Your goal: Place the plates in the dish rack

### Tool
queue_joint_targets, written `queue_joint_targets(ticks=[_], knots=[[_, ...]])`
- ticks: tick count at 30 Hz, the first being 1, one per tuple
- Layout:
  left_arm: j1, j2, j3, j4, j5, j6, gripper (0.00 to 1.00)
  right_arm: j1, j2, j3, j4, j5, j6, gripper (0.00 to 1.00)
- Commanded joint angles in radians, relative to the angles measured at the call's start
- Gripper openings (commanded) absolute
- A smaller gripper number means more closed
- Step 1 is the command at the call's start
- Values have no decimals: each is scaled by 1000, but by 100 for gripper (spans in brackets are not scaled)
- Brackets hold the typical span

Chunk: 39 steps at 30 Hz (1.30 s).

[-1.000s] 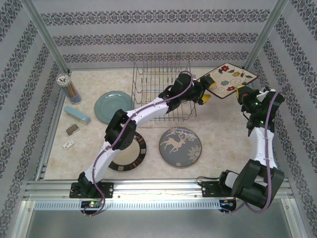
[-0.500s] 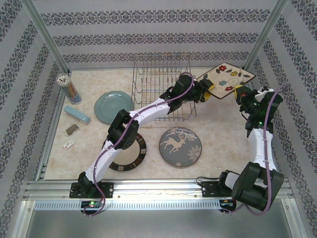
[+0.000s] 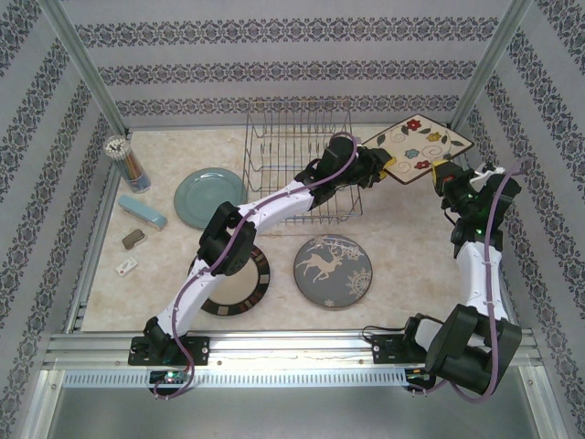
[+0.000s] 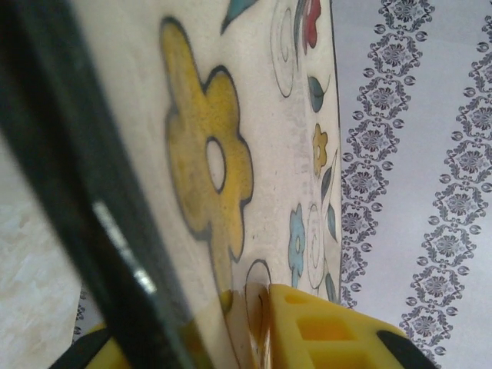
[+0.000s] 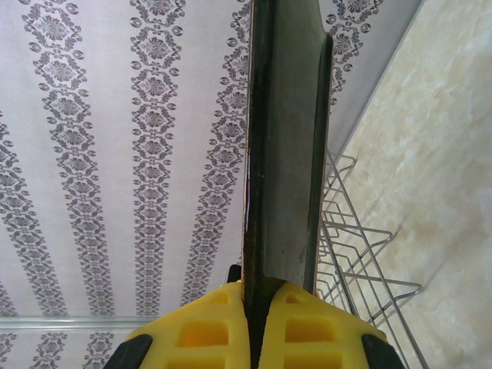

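The square cream floral plate (image 3: 425,144) hangs tilted in the air at the back right, beside the dish rack (image 3: 297,155). My right gripper (image 3: 445,172) is shut on its near right edge; the right wrist view has the dark rim (image 5: 284,154) pinched between the yellow fingers (image 5: 261,296), with the rack's wires (image 5: 361,254) beyond. My left gripper (image 3: 382,167) reaches over the rack and is shut on the plate's left edge; a yellow pad (image 4: 323,323) presses on the flowered face (image 4: 231,154). The light-blue plate (image 3: 210,197), the brown-rimmed plate (image 3: 256,285) and the reindeer plate (image 3: 334,270) lie flat on the table.
A cup of coloured pencils (image 3: 128,160), a blue stapler-like thing (image 3: 142,212) and two small items (image 3: 133,240) lie along the left side. Metal frame posts (image 3: 91,82) stand at the back corners. The left arm (image 3: 265,206) spans over the brown-rimmed plate and the rack's front.
The left gripper's jaws have closed onto the floral plate's left edge. The plate and the right gripper have shifted slightly to the left.
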Motion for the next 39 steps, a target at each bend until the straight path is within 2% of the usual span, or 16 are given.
queue_joint_targets(ticks=[1,15,26,29,34,39], knots=[[-8,9,36,62,-15,-8,18,16,-59,22,224,-43,-1,0],[-7,4,36,67,-12,9,3,24,-73,2,187,-23,-31,0],[-2,-30,36,39,-21,100,0,25,-76,0,159,-11,-42,0],[2,-43,36,26,-27,128,0,25,-74,0,157,-12,-41,11],[5,-57,37,10,-30,167,0,26,-69,5,153,-15,-42,42],[8,-65,36,-3,-32,194,0,26,-73,5,140,-14,-47,63]])
